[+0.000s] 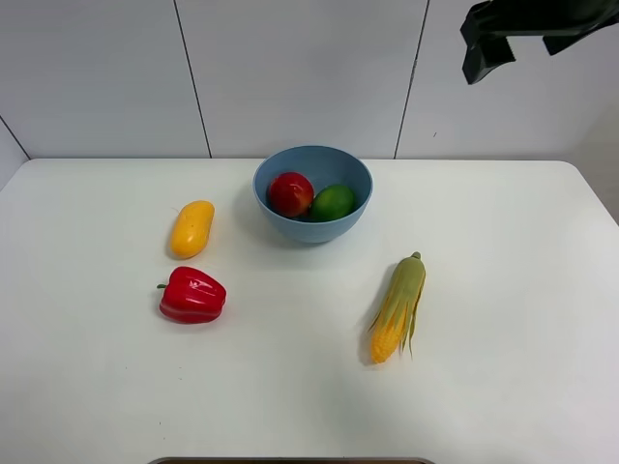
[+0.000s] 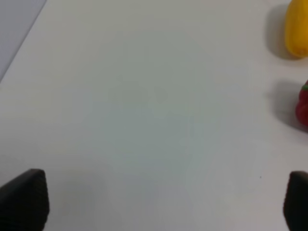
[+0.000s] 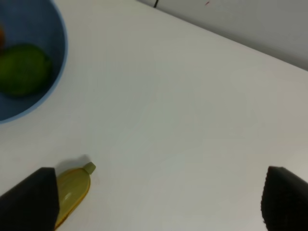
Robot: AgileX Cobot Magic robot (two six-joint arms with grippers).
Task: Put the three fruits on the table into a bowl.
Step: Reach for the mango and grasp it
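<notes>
Fruits (image 1: 290,193): 2 in bowl (image 1: 314,233), 1 outside

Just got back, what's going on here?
Nothing is being handled. The round red-and-yellow apple-like fruit and small green lime sit in the round light-blue plastic bowl. The oblong yellow-orange mango lies on the white table, left of the bowl in the high view, beside the glossy red bell pepper. The left gripper and right gripper are open and empty.
</notes>
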